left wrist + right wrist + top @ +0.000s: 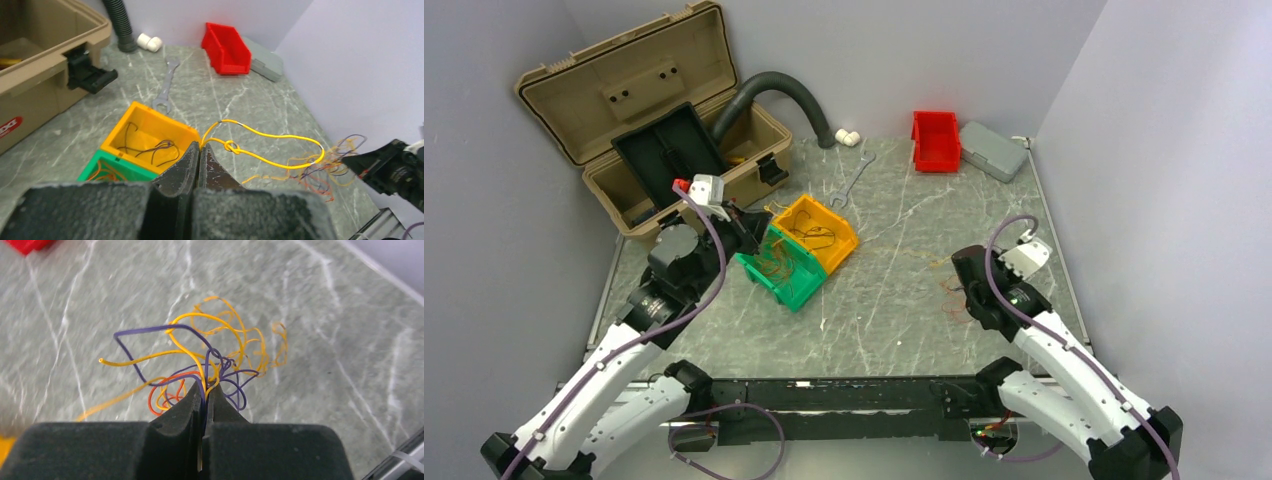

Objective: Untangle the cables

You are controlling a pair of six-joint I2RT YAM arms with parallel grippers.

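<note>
The left claw [200, 149] is pinched shut on a yellow wire [231, 146], which runs in a knotted loop well apart from the bunch of cables [220, 365]. The right claw [204, 392] is clamped on that bunch, holding it over the tabletop [325, 315]. More thin wires lie in the yellow bin [120, 132] and the green bin [92, 167].

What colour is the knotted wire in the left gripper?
Yellow. The knotted wire in the left gripper shows best in the left wrist view.
</note>
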